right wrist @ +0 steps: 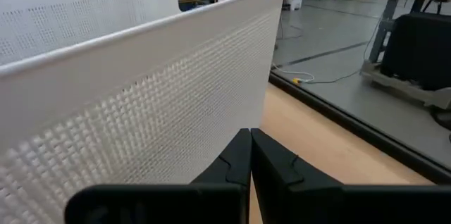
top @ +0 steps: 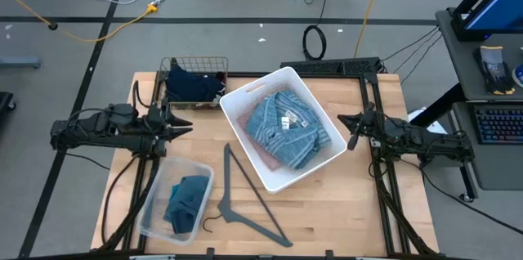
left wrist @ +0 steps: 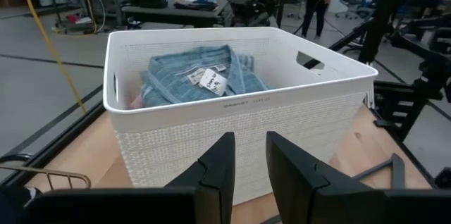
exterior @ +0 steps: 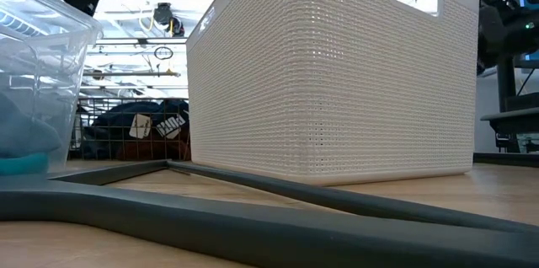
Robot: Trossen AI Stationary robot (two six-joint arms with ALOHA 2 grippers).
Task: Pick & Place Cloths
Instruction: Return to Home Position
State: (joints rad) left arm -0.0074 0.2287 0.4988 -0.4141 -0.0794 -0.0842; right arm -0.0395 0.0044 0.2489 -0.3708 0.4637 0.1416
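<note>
Both arms are matte black all over: the left arm [top: 98,133] and right arm [top: 425,141] are chunky jointed segments with black cables [top: 118,190] trailing off them. The left hand [left wrist: 246,155] has two flat, angular black fingers [left wrist: 215,175] with stepped edges; the right hand [right wrist: 251,155] looks pretty much identical.

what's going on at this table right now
Nothing is being held. Both arms rest at the table's sides: the left arm with jaws a little open, the right arm with jaws shut. A blue striped shirt lies in the white bin, a teal cloth in the clear bin, navy cloth in the wire basket. A grey hanger lies on the table.
</note>
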